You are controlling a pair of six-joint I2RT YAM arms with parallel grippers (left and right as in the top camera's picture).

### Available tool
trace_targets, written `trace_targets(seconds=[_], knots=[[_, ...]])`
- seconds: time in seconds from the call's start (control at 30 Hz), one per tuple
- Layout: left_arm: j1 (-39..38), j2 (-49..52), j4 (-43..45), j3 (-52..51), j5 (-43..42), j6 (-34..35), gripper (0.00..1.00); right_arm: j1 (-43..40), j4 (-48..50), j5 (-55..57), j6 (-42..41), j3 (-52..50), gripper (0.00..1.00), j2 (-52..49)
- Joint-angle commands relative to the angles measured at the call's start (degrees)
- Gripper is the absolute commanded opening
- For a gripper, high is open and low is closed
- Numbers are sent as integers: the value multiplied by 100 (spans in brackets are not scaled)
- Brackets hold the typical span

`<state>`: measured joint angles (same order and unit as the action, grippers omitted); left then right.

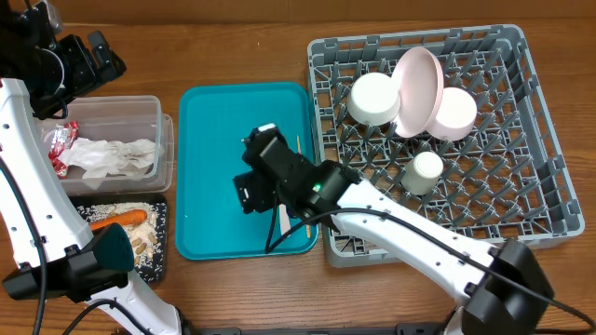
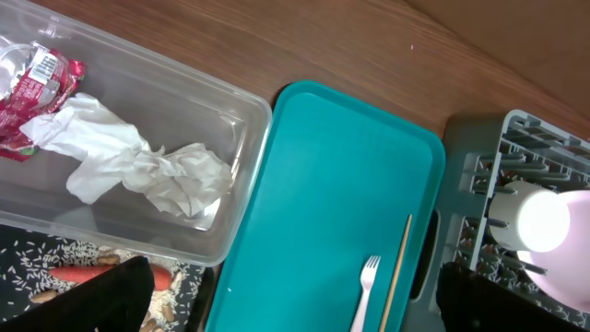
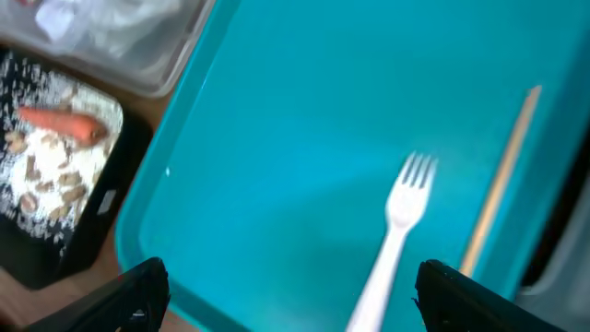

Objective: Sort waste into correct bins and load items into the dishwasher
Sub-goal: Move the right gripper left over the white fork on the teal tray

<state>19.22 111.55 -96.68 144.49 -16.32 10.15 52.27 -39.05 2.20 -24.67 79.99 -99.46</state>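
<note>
The white fork (image 3: 396, 240) and the wooden chopstick (image 3: 502, 175) lie side by side on the teal tray (image 1: 214, 167). My right gripper (image 3: 300, 300) hangs open well above the fork, which lies on the tray below the fingers without touching them. My left gripper (image 2: 295, 314) is open and empty, high over the clear tub (image 2: 240, 120), which holds the napkins (image 2: 138, 166) and red wrapper (image 2: 32, 88). A carrot (image 1: 121, 220) and rice lie in the black tray (image 1: 158, 251). The grey rack (image 1: 521, 177) holds the pink plate (image 1: 417, 88), two bowls (image 1: 374, 98) (image 1: 456, 113) and the cup (image 1: 424, 170).
The teal tray sits between the tub and the rack, its right rim close against the rack's left wall. The right arm reaches across the rack's front left corner. Bare wooden table runs along the far side and in front of the rack.
</note>
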Motion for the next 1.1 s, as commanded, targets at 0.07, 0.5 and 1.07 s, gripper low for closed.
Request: trace_targets(seconds=[0.07, 0.5, 1.07], knots=[[9, -28, -11, 42, -61, 31, 100, 11, 35, -348, -645, 31, 87, -507], [9, -28, -11, 42, -63, 31, 100, 4, -245, 157, -2118, 20, 58, -1480], [9, -28, -11, 42, -61, 28, 100, -59, -433, -256, -2636, 22, 60, -1582]])
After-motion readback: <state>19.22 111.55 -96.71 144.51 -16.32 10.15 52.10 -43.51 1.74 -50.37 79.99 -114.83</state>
